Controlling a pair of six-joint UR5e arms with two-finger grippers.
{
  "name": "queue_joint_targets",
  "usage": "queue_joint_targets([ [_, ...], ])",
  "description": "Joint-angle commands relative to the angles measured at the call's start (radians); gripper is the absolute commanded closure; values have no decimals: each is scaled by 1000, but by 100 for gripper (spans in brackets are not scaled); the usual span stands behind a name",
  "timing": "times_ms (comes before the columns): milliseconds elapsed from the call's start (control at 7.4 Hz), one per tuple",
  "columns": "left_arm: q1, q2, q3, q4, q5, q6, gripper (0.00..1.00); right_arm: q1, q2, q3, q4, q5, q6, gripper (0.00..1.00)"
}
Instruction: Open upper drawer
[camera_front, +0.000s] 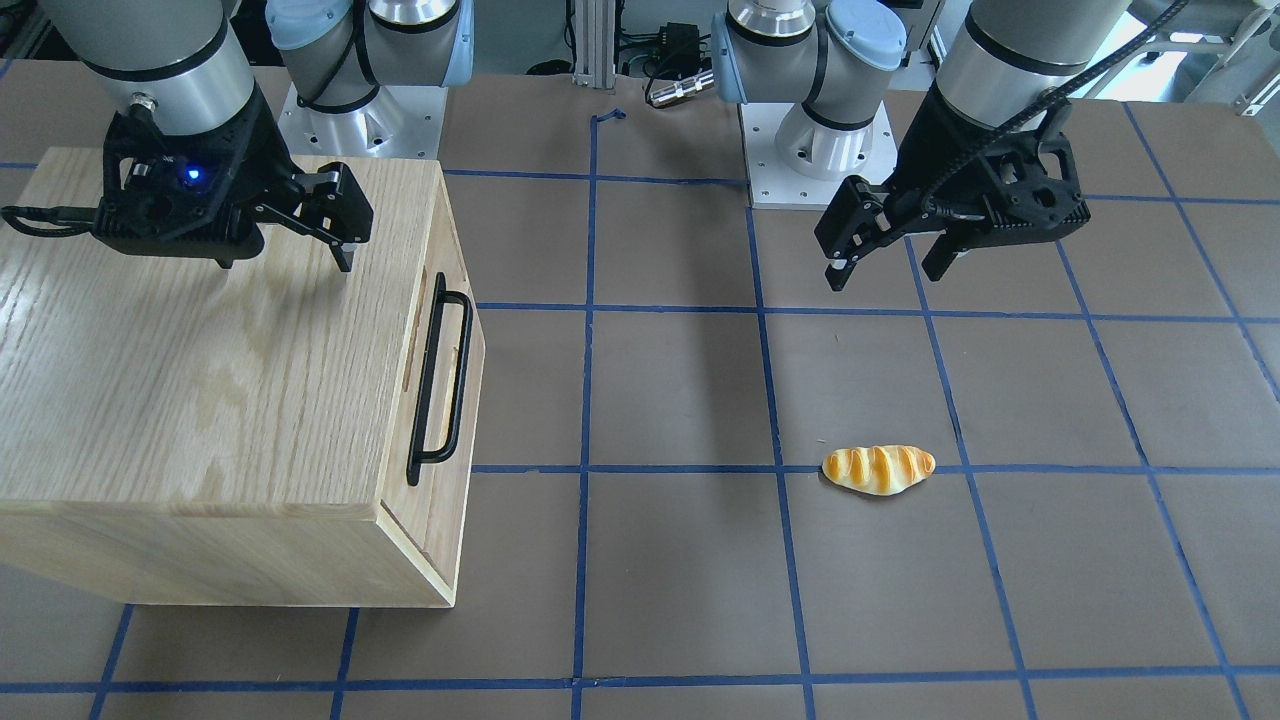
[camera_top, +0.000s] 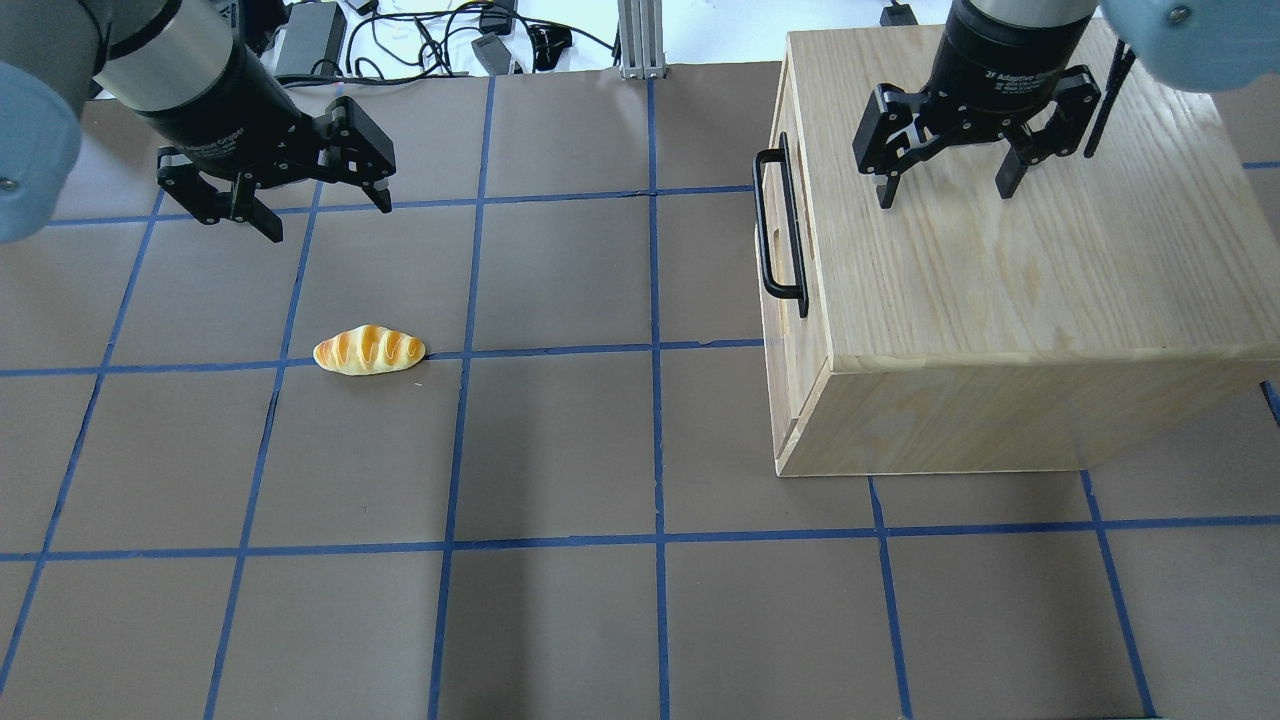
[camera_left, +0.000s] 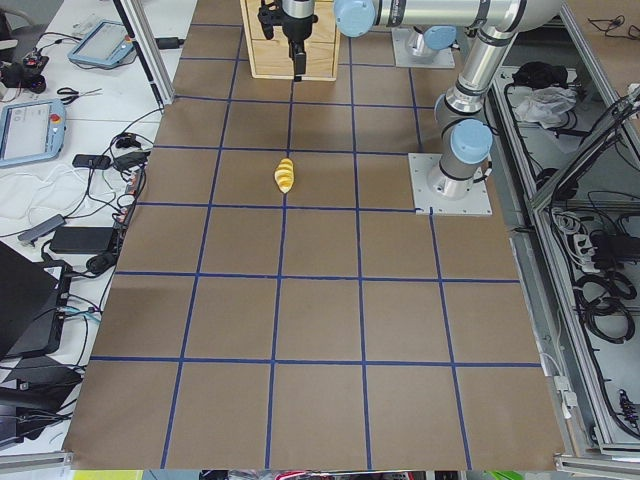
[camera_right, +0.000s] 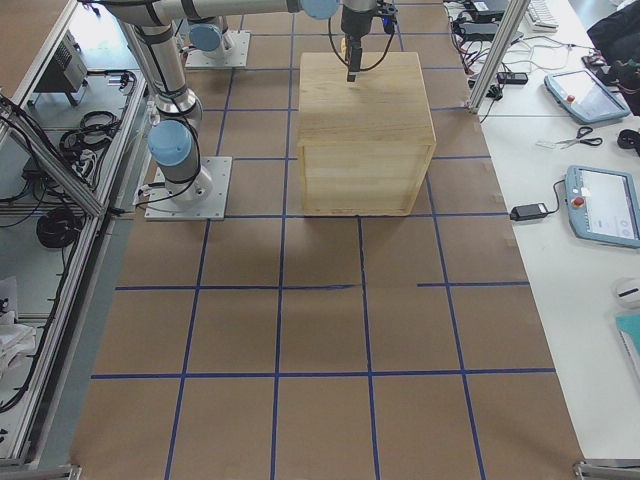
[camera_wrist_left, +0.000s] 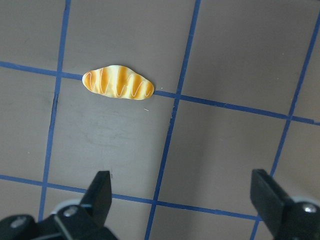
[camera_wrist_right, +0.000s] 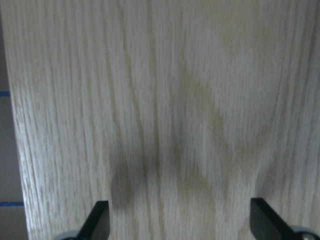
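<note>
The upper drawer (camera_front: 440, 380) is the top front of the oak cabinet (camera_front: 200, 380), and it sits flush and closed. Its long black bar handle (camera_front: 460, 380) also shows in the overhead view (camera_top: 764, 225). My right gripper (camera_front: 285, 260) (camera_top: 945, 195) hangs open and empty above the cabinet top, set back from the handle. Its wrist view (camera_wrist_right: 180, 220) shows mostly the oak top. My left gripper (camera_front: 885, 277) (camera_top: 328, 218) is open and empty above the table, far from the cabinet.
A toy bread loaf (camera_top: 368, 351) (camera_wrist_left: 118, 83) lies on the brown table, marked with blue tape lines, just in front of my left gripper. The cabinet (camera_top: 1000, 270) stands on the robot's right side. Cables and boxes lie beyond the table's far edge.
</note>
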Motion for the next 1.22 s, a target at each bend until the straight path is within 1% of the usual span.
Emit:
queue_joint_targets([
  [0,18,-3,-4,-12,-6,1,0,0,0,0,0,0,0,0],
  [135,23,1,13,-43,1,4,0,0,0,0,0,0,-1,0],
  [405,29,-7,21,-55,3,7,0,0,0,0,0,0,0,0],
  [676,-34,-33,21,-28,-3,-16,0,0,0,1,0,0,0,0],
  [811,-98,-51,21,80,-11,-81,0,-1,0,0,0,0,0,0],
  [946,-162,-74,22,142,-11,-100,0,-1,0,0,0,0,0,0],
  [1081,-210,-100,24,188,-47,-173,0,-1,0,0,0,0,-1,0],
])
